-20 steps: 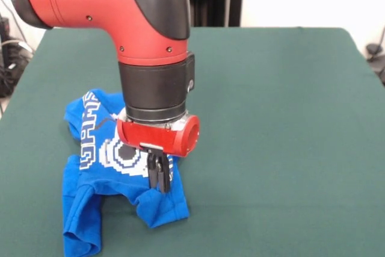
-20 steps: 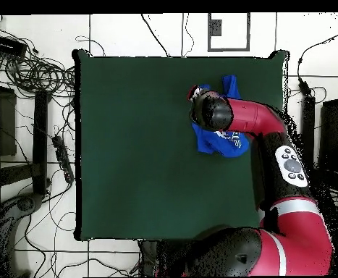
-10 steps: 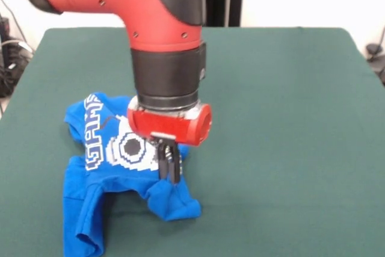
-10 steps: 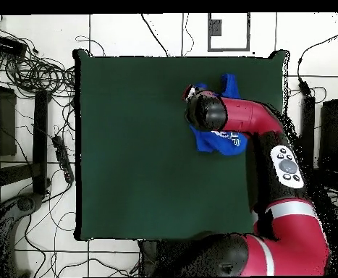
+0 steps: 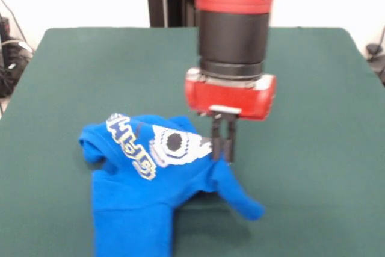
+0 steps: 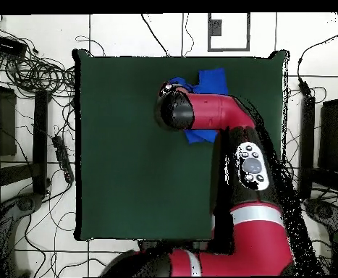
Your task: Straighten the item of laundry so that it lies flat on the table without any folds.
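The bright blue T-shirt [image 5: 144, 191] lies crumpled at the near left of the dark green table [image 5: 313, 88] in the front view, its white-grey controller print and lettering twisted on top. My gripper [image 5: 222, 154] is shut on a fold of the shirt by the print and holds that part lifted, with a blue flap trailing down to the right. In the overhead view the arm [image 6: 200, 112] covers most of the shirt [image 6: 212, 75], which shows near the table's top edge.
Cables and a power strip [image 6: 61, 156] lie on the floor left of the table in the overhead view. The table's near edge is out of sight in the front view.
My gripper has moved right in the front view, dragging the pinched shirt with it. The shirt has been pulled right and stretched, and the print has twisted.
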Robot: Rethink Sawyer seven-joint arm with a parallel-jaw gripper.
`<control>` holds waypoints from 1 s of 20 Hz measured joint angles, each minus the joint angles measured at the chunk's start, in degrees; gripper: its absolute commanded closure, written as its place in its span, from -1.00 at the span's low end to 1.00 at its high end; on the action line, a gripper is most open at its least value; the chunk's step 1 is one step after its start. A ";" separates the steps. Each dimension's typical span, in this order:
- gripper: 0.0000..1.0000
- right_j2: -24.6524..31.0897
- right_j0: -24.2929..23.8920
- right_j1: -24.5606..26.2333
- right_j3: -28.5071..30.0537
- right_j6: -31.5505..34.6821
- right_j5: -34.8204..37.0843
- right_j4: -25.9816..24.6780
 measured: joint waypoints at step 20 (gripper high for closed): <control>-1.00 -8.18 9.41 -0.84 2.06 5.05 -0.16 12.03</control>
